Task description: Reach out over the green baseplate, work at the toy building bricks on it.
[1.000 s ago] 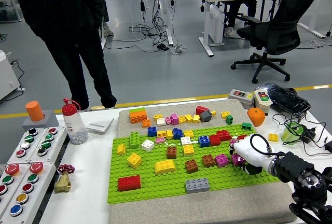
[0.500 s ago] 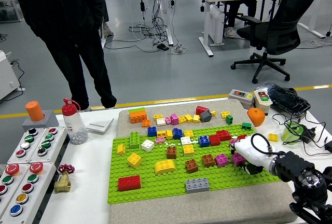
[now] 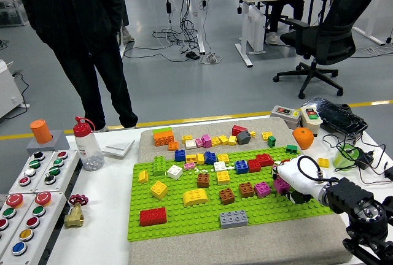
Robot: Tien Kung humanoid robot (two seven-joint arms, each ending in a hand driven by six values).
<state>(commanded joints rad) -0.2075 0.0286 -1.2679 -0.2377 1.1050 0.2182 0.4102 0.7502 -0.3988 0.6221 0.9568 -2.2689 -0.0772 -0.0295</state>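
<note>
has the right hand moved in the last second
Yes, slightly: the right hand crept forward and left over the green baseplate, closer to the purple brick.

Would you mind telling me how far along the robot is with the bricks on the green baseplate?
Done: the right hand has reached over the green baseplate at its right edge. In hand: its fingers are at the magenta brick, though a grasp isn't clear. Left: the other bricks, like the red brick and grey brick, sit untouched.
</note>
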